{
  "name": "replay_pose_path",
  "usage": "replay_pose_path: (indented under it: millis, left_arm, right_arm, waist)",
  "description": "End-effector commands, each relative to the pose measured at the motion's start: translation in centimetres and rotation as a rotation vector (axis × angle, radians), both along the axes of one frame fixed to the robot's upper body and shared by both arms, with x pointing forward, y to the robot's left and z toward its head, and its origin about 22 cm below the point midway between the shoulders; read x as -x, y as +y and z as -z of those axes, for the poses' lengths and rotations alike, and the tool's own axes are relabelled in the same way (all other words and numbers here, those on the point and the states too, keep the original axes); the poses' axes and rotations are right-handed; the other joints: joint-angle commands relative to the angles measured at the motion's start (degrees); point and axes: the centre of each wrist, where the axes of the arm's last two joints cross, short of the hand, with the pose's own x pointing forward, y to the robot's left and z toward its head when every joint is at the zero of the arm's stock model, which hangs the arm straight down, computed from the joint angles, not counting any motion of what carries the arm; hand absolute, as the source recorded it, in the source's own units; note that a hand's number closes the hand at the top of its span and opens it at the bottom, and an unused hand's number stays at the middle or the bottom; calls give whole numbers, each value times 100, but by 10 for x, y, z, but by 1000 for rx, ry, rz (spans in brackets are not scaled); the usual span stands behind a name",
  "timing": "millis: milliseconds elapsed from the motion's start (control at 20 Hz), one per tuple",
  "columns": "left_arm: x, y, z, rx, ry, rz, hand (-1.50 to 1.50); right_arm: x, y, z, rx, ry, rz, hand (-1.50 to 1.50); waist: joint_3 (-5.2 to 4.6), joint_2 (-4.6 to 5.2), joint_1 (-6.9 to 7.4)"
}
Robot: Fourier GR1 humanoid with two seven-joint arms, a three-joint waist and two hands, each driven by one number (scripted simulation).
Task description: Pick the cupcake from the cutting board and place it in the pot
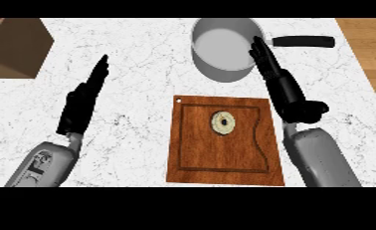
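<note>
round pale cupcake (223, 122) sits mid rectangular wooden cutting board (198, 159); grey metal pot (220, 74) beyond board on marbled tabletop (140, 55); left hand (82, 102) and right hand (285, 87) flank board, fingers straight, holding nothing

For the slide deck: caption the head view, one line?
Cupcake on the cutting board, pot beyond it; right robot hand open by the pot's rim, left robot hand open at left.
</note>
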Motion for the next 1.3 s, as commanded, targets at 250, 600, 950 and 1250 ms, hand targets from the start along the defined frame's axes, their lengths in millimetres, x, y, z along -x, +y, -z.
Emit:
replay_pose_path:
  millis: [250,600,950,1250]
  left_arm:
    - [26,-36,14,349,184,205,0]
    - [54,-38,25,434,254,246,0]
    - [61,-23,20,424,253,209,0]
    - [67,-18,16,413,262,193,0]
  right_arm:
    - [-47,-39,-2,279,-12,-55,-150]
    - [-25,-25,61,894,144,177,-150]
    - [-23,18,-21,1081,156,64,-150]
    - [-6,41,-102,1125,250,-4,-150]
  waist:
    - [167,-53,308]
    - [162,-122,266]
    - [158,-179,45]
    - [158,-191,24]
